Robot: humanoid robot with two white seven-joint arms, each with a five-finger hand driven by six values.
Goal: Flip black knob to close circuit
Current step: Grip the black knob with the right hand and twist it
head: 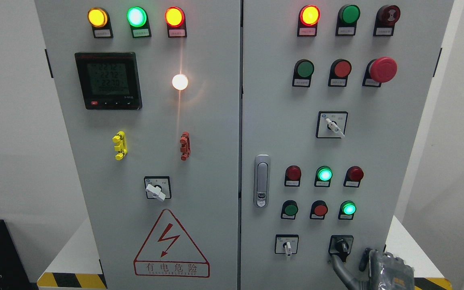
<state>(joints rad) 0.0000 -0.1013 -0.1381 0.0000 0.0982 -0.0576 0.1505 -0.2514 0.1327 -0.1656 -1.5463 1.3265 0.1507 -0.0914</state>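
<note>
Even, bright indoor light; sharp focus throughout. The white lamp (180, 81) blooms with a vertical streak of glare down the cabinet door (208, 133); edges lean outward slightly

Industrial electrical room: above the right hand (371, 262) stands a grey control cabinet (216, 121) with indicator lamps (137, 17), digital meter (108, 80) and high-voltage warning sign (171, 245).

right hand (371, 264) low right, fingers raised
</note>
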